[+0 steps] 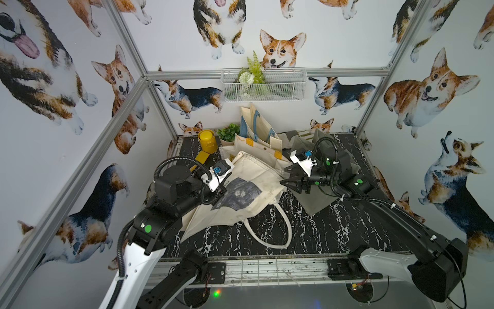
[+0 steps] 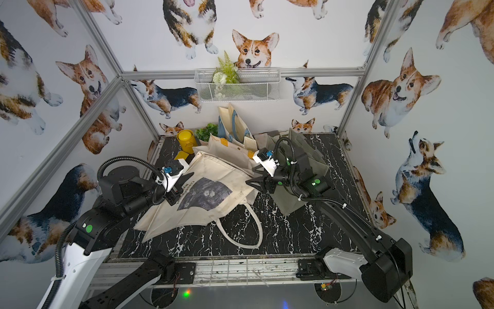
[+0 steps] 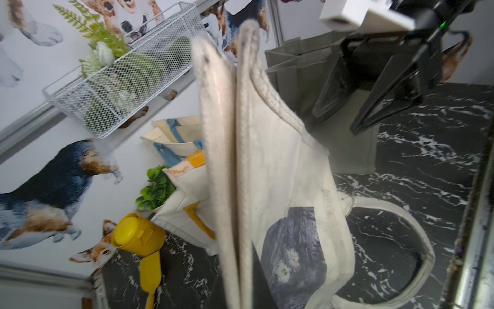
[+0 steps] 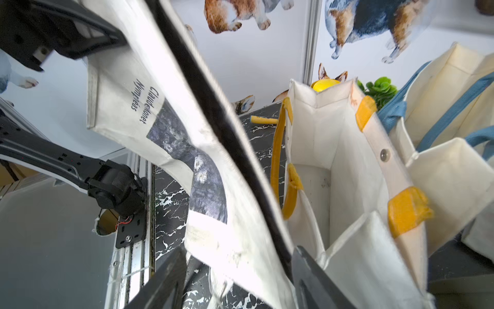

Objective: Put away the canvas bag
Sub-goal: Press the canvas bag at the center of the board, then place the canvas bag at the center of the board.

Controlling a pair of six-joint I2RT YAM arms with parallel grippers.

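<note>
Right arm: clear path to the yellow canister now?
Probably not directly: the canvas bag, held by the left gripper, and the yellow-handled tote sit between the right gripper and the yellow canister.

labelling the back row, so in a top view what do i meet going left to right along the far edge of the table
yellow canister → small green plant → blue-handled tote → grey-green bag

Canvas bag (image 1: pixel 248 187) as I see it: cream, grubby, with dark blue-grey painting print and "Claude Monet Nymphéas" lettering on face turned up. Sits mid-table (image 1: pixel 307 227), slanted, partly lifted, near corners down on black marble. One cream handle (image 3: pixel 427 252) lies in open loop on table toward front edge. Fold at left side pinched in left claw (image 2: pixel 185 178).
</note>
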